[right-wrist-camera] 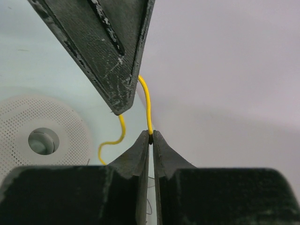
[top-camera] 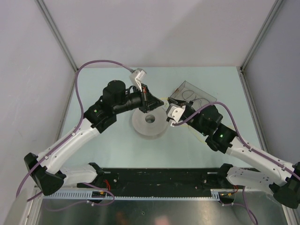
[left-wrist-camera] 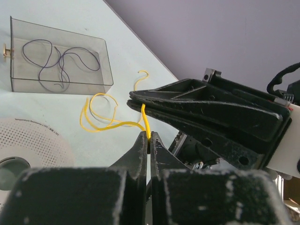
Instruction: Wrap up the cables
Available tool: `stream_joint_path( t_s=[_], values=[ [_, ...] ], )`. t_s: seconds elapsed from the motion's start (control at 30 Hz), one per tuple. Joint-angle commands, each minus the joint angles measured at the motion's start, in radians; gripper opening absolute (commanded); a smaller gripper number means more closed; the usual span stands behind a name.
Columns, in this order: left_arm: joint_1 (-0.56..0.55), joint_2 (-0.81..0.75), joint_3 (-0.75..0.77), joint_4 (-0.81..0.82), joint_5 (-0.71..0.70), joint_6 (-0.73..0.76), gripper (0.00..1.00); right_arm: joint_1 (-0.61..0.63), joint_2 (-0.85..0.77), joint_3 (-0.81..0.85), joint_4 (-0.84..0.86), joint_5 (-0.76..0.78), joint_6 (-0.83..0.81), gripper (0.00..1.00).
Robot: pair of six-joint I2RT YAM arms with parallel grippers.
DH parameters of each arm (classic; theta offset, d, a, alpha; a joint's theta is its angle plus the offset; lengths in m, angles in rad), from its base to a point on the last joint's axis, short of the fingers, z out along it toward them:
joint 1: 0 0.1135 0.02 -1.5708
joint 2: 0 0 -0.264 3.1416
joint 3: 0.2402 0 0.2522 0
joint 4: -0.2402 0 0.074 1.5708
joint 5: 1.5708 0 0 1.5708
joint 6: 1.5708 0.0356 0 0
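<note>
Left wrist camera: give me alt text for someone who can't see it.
The left gripper, shut, pinches a yellow cable that the right gripper also clamps just above. Its slack loops on the table near a clear box and a white perforated disc.

Left wrist view: the yellow cable (left-wrist-camera: 96,125) vanished into the jaws of the right gripper (left-wrist-camera: 135,97), so its run beyond them was hidden. The white perforated disc (left-wrist-camera: 33,138) was cut off by the left edge and by the body of the left gripper (left-wrist-camera: 148,136). Right wrist view: the cable's lower loop dropped behind the gripper body, end unseen; top view: cable was too thin to trace.
</note>
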Motion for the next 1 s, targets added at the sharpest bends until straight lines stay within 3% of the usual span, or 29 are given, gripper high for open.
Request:
stream_joint_path(
  t_s=[0.0,0.3,0.57,0.7,0.8,0.97],
  values=[
    [0.006,-0.011,0.017,0.052,0.04,-0.015,0.0,-0.02,-0.008,0.0,-0.011,0.016,0.036,0.1],
    [0.005,-0.013,0.013,0.06,0.032,-0.007,0.0,-0.035,-0.02,0.001,-0.049,-0.037,0.04,0.22],
    [0.006,-0.021,-0.001,0.059,-0.046,0.045,0.0,-0.072,-0.082,0.027,-0.105,-0.04,0.06,0.74],
    [0.006,-0.011,-0.002,0.06,-0.042,0.035,0.0,-0.089,-0.112,0.033,-0.139,-0.101,0.1,0.89],
    [0.005,0.002,0.005,0.06,-0.028,0.02,0.0,-0.078,-0.102,0.033,-0.102,-0.14,0.113,0.94],
    [0.006,0.008,0.015,0.065,-0.002,0.001,0.0,-0.055,-0.057,0.033,-0.028,-0.171,0.119,0.92]
  ],
)
